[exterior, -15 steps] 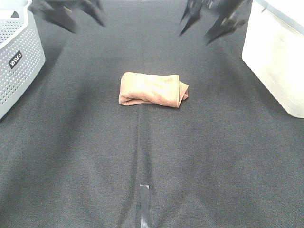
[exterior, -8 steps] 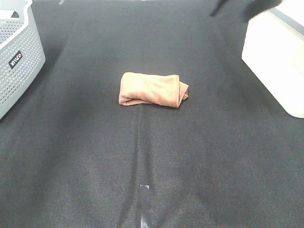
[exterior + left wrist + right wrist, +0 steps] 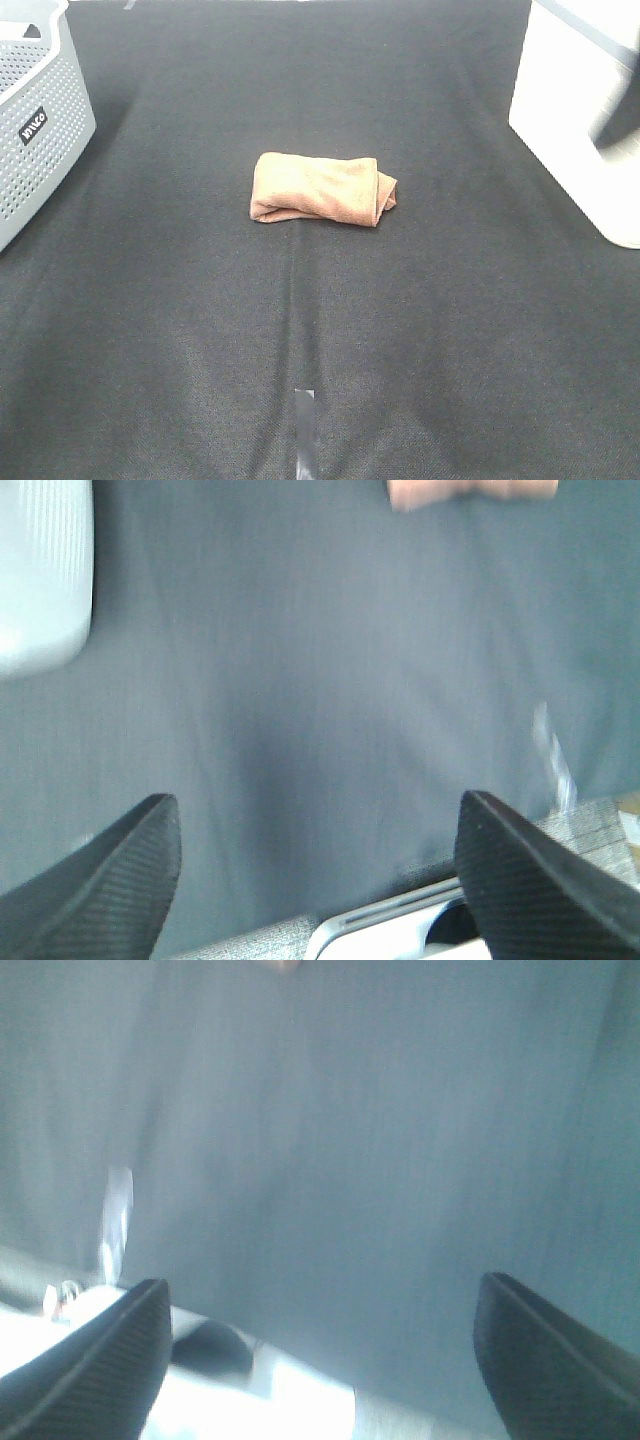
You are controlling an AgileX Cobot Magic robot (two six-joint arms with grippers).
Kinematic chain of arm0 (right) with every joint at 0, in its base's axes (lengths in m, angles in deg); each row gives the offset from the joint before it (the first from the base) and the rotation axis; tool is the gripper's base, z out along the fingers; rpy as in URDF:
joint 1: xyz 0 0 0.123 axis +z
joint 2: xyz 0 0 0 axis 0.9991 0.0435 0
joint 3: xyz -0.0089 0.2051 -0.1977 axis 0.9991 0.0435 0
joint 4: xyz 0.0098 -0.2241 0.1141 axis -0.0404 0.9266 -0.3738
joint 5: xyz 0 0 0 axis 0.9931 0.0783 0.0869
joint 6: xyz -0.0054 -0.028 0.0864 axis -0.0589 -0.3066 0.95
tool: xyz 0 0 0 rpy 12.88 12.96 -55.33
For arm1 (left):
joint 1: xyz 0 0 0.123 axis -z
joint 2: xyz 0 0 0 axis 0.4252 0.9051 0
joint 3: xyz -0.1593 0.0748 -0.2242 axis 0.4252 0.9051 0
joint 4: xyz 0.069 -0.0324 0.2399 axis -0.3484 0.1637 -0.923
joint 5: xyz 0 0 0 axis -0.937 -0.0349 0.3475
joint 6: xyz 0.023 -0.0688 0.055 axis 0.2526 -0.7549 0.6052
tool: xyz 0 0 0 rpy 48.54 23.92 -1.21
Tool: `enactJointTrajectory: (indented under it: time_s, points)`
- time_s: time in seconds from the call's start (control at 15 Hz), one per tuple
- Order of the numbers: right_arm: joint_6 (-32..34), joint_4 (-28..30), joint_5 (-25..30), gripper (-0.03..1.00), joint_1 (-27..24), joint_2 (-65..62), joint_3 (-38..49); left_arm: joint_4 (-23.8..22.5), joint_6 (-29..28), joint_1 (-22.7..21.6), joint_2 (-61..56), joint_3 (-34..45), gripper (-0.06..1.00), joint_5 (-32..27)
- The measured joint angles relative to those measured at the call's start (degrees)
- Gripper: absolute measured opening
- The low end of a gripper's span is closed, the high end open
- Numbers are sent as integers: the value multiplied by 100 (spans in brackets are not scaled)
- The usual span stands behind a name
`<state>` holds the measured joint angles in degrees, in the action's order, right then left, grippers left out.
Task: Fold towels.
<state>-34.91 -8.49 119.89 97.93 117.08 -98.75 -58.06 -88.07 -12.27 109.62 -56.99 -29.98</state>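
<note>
The rust-brown towel [image 3: 322,188] lies folded into a thick, short bundle in the middle of the black cloth. Nothing touches it. Its edge shows at the border of the left wrist view as the towel [image 3: 470,490], and only a sliver of the towel [image 3: 275,964] shows in the right wrist view. My left gripper [image 3: 315,800] is open above bare cloth, well away from the towel. My right gripper [image 3: 322,1282] is also open and empty, over bare cloth. Neither gripper shows clearly in the high view.
A grey perforated basket [image 3: 40,110] stands at the far left. A white bin [image 3: 570,110] stands at the far right, with a dark blurred shape [image 3: 624,125] over it at the frame edge. A tape mark [image 3: 303,430] lies on the cloth in front.
Both arms have pulled back from the far edge of the high view. A dark blur has swung from the far right corner down to the right edge. The towel has not moved.
</note>
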Motion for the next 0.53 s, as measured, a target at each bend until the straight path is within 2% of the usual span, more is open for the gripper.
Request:
enactJointTrajectory:
  time_s: [0.2,0.53]
  points:
    - [-6,29,11,78,0,-1478,1272,17,0,0,-1891,1169,73,-17]
    - [-315,493,-34,78,0,-4240,2733,166,481,0,-4395,2143,73,-23]
